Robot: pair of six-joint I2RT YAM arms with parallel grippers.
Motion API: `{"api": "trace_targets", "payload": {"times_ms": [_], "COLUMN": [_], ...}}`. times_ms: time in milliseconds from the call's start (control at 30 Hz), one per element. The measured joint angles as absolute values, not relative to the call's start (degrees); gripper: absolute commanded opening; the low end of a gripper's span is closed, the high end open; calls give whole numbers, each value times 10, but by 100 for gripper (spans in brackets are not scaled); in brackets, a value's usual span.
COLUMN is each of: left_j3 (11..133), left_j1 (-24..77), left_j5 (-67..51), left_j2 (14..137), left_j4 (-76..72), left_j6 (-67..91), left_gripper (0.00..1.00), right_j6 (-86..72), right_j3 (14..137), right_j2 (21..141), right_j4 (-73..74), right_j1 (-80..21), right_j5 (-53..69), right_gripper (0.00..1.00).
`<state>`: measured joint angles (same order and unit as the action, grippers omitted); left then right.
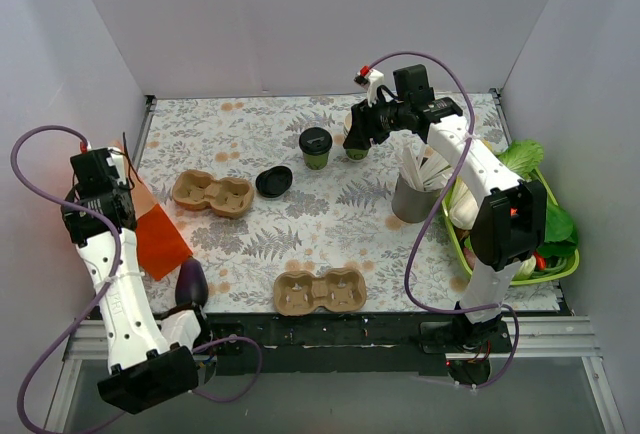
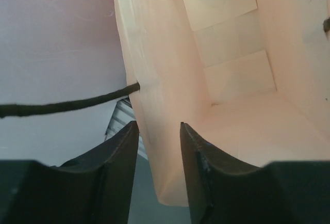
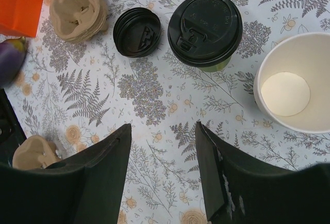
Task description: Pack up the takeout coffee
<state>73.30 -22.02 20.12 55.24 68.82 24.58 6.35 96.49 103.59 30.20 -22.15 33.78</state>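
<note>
The takeout coffee [image 1: 316, 147], a green cup under a black lid, stands upright at the back middle of the table; it also shows in the right wrist view [image 3: 205, 30]. My right gripper [image 1: 358, 129] hovers just right of it, open and empty [image 3: 163, 126], jaws over bare tablecloth. An orange paper bag [image 1: 160, 239] stands at the left edge. My left gripper [image 2: 159, 126] straddles the bag's wall [image 2: 154, 79], one finger inside and one outside, with a gap still showing on both sides of the paper.
A loose black lid [image 1: 273, 181] lies left of the coffee, a lidless cup [image 3: 296, 82] to its right. Two cardboard cup carriers [image 1: 212, 194] [image 1: 320, 291], an eggplant [image 1: 191, 284], a grey utensil cup [image 1: 415, 194] and a green vegetable basket [image 1: 560, 269] share the table.
</note>
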Motion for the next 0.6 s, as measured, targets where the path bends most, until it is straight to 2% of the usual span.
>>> {"api": "trace_targets", "payload": {"times_ms": [33, 67, 367, 600], "left_j3": [732, 733, 856, 1103], "left_j1": [-220, -220, -215, -202], "left_j5": [201, 201, 157, 72], "left_j2": [555, 557, 595, 718], "left_j4": [685, 682, 668, 673], "left_j6": [247, 247, 240, 233], "left_gripper": [19, 1, 0, 0], "right_j6": [63, 63, 64, 64], "right_j3": [965, 965, 965, 988], "right_j2": [1036, 1036, 1036, 1040], "right_j4": [302, 302, 302, 305], "right_j1": [-222, -222, -222, -222], "right_j5": [338, 338, 338, 335], "right_gripper": [60, 60, 60, 59]}}
